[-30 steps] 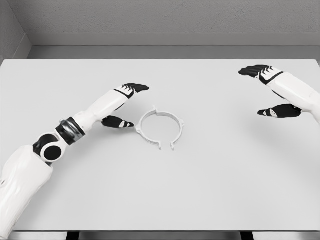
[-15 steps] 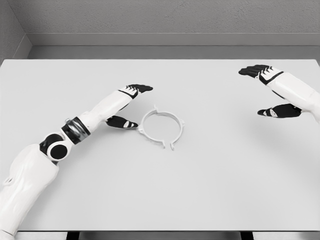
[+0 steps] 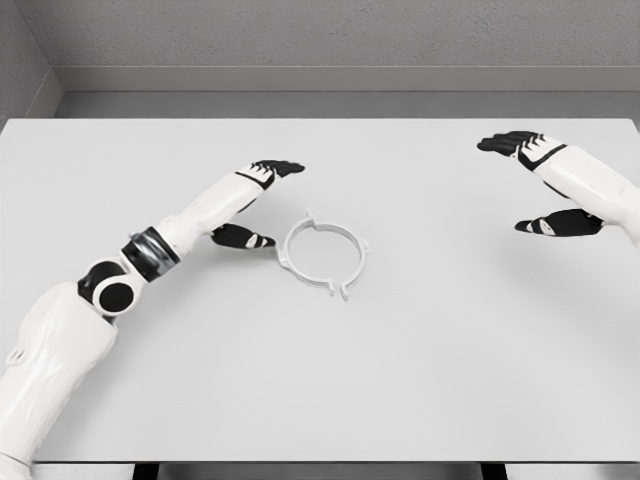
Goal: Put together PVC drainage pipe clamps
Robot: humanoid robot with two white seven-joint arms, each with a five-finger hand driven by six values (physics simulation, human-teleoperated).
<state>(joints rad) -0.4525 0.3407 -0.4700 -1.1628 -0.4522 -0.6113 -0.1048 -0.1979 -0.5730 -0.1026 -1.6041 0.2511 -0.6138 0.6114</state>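
Two hands: the left hand (image 3: 252,200) is at the middle left of the white flat table (image 3: 320,380), the right hand (image 3: 545,185) is at the far right.
Change since one second ago: the left arm has reached a little more forward and to the right, so its elbow joint now sits higher in the picture; the upper black fingertips (image 3: 283,167) moved only slightly toward the right.
Change of the clamp: the thin white plastic ring-shaped pipe clamp (image 3: 322,254) has closed up a little; its open gap with the two small tabs is now narrower.
Right hand: it has not moved between the pictures.
Clamp position: it lies flat on the table, a little left of the centre.
Clamp and left fingers: the left thumb tip (image 3: 262,241) is just beside the ring's left rim, and I cannot tell if it touches; the other left fingers are above and to the left of the ring, apart from it.
Left hand state: fingers and thumb spread wide, holding nothing.
Right hand state: also spread wide and empty, well apart from the clamp.
Clamp look: a thin round band, white, with small lugs on the outside and a break in the circle.
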